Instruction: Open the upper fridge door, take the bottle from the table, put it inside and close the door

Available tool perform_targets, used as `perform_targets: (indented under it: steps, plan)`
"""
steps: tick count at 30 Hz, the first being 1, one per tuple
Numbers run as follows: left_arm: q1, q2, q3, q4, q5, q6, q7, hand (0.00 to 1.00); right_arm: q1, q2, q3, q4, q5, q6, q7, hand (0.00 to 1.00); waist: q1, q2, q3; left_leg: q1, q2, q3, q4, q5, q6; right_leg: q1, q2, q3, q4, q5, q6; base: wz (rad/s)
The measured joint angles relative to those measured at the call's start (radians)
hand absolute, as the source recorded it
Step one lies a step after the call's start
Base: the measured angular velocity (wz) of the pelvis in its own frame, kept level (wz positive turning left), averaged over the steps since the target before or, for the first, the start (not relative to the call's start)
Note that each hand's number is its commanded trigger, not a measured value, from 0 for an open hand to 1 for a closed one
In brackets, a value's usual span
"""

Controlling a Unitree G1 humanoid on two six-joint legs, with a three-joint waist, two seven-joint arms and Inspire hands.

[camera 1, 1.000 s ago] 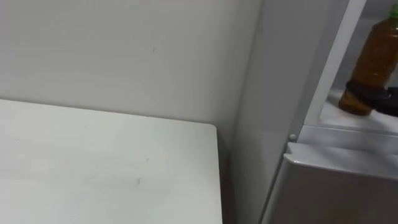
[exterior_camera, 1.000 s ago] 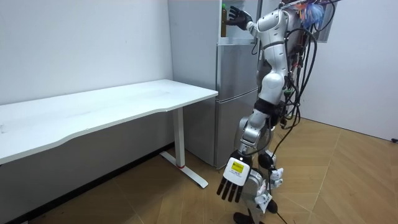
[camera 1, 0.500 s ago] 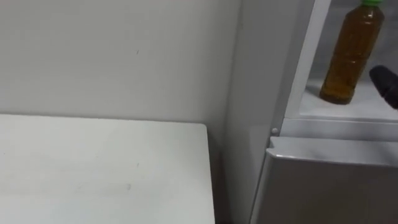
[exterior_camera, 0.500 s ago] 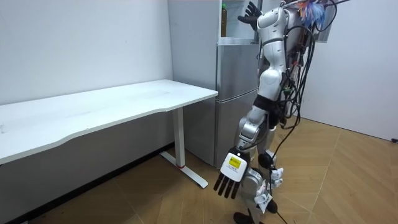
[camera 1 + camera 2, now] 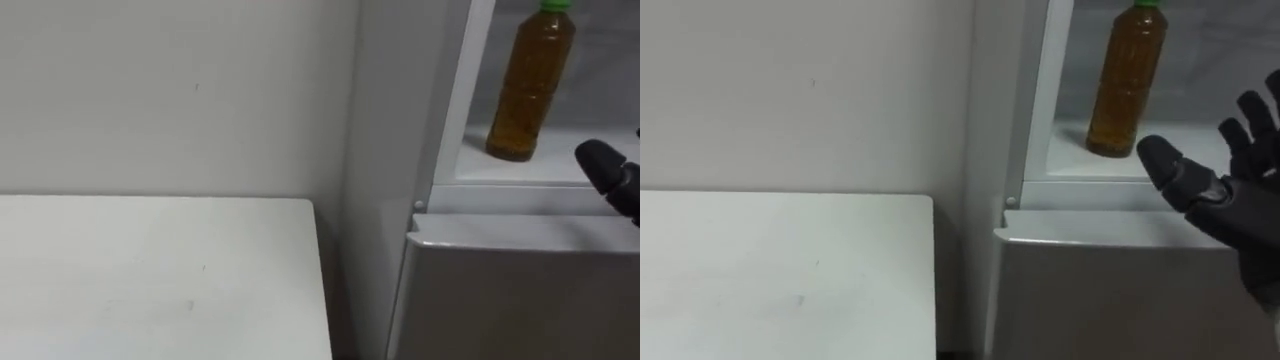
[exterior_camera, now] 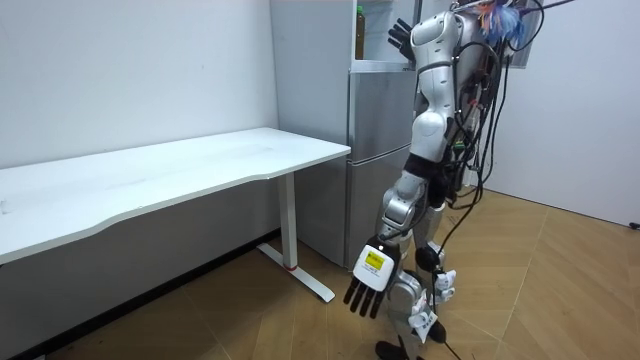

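**Bottle on the upper fridge shelf, right robot hand clear of it**

You have the bottle (image 5: 1127, 85) standing upright on the white shelf (image 5: 1185, 163) inside the open upper compartment of the fridge (image 6: 375, 150). It is filled with amber-brown liquid and has a green cap, and it sits near the compartment's left edge, close behind the white frame. Nothing is touching it.

Your right robot hand (image 5: 1230, 205) is raised in front of that compartment, to the right of the bottle and lower, about level with the top edge of the closed lower door (image 5: 520, 290). Its fingers are spread and straight and it holds nothing. There is a clear gap between the nearest fingertip and the bottle.

Your left robot hand (image 6: 367, 290) hangs low beside the robot's leg in the room view. Its fingers point down, relaxed and straight, and it is empty.

The robot stands upright on the wooden floor (image 6: 560, 290), facing the fridge at close range. The white counter (image 5: 150, 270) lies to the robot's left. Its far right corner sits just beside the fridge's side wall with a narrow dark gap between them, and its back edge runs along the pale wall (image 5: 180, 90).
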Motion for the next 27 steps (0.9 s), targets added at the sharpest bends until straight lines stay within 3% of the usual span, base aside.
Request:
perform_targets:
  steps: [4, 6, 8, 12, 19, 27]
  plan:
    - [-0.015, -0.017, -0.015, -0.001, -0.001, -0.002, 0.002, 0.00, 0.050, 0.075, -0.009, 0.085, -0.001, -0.020, -0.030, 0.00, -0.012, 0.017, 0.0036, -0.004, 0.000, 0.003, 0.000, -0.002, 0.000, 0.001, 0.001, 0.003, 0.001, 0.000, 0.000, -0.02]
    - [-0.022, -0.021, -0.016, -0.001, -0.001, -0.005, 0.003, 0.00, 0.082, 0.110, -0.033, 0.104, -0.008, -0.036, -0.050, 0.00, -0.013, 0.022, 0.0016, -0.009, 0.000, 0.005, 0.000, -0.002, 0.000, -0.003, 0.001, 0.005, 0.001, 0.000, 0.000, -0.03]
    - [-0.021, -0.023, -0.018, 0.001, -0.001, -0.008, 0.010, 0.00, 0.092, 0.114, -0.035, 0.130, -0.010, -0.052, -0.073, 0.00, -0.015, 0.023, 0.0055, -0.008, 0.001, 0.013, -0.002, -0.004, -0.001, -0.005, 0.003, 0.021, 0.003, 0.000, 0.000, -0.12]
    - [-0.021, -0.022, -0.031, 0.000, -0.001, -0.014, 0.024, 0.00, 0.117, 0.126, -0.034, 0.215, -0.044, -0.054, -0.154, 0.00, -0.028, 0.035, 0.0052, -0.010, 0.000, 0.016, 0.000, -0.008, 0.000, -0.009, 0.004, 0.023, 0.003, 0.000, 0.000, -0.05]
    - [-0.020, -0.022, -0.061, -0.002, -0.002, -0.015, 0.024, 0.00, 0.187, 0.175, -0.028, 0.311, -0.048, -0.060, -0.298, 0.00, -0.029, 0.029, 0.0045, -0.016, -0.001, 0.015, 0.003, -0.007, 0.000, -0.014, 0.004, 0.023, -0.001, -0.001, 0.002, -0.01]
    - [-0.027, -0.018, -0.126, -0.024, -0.002, -0.017, 0.023, 0.00, 0.199, 0.182, 0.012, 0.544, -0.087, -0.078, -0.409, 0.00, -0.032, 0.030, 0.0052, -0.018, -0.003, 0.017, 0.000, -0.008, 0.000, -0.019, 0.003, 0.025, -0.002, -0.007, 0.004, 0.00]
